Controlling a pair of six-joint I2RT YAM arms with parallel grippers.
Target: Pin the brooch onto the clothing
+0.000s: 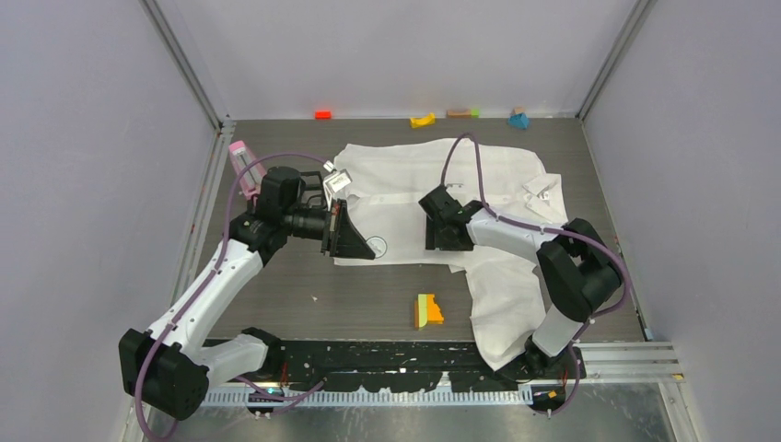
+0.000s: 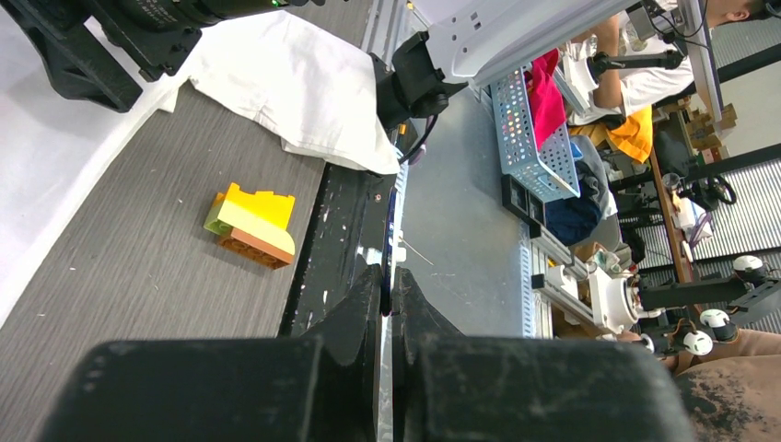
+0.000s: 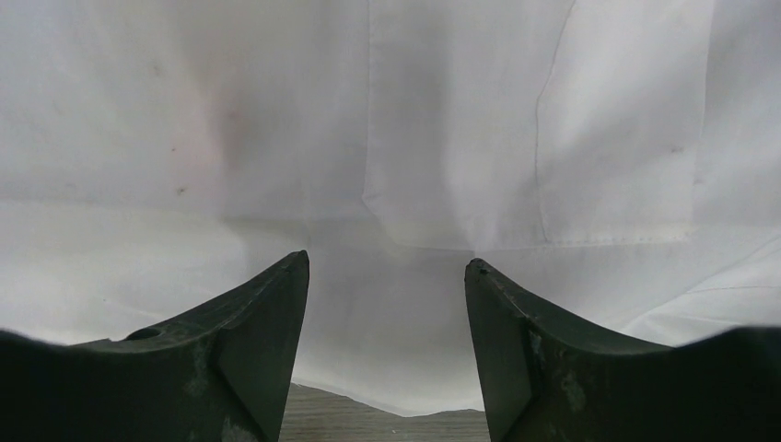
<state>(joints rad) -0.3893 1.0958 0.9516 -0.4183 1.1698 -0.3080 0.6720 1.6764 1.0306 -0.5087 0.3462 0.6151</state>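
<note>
Right gripper (image 3: 387,267) over shirt (image 3: 276,138), jaws spread wide, empty, likely poised to steady cloth. Left gripper (image 2: 387,290) beside shirt's edge, jaws closed tight; brooch perhaps pinched.

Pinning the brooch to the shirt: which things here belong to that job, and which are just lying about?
Job: shirt; the brooch.
Lying about: block stack near the front; red block, yellow block, brown-green block and blue block by the far wall; pink object.
</note>
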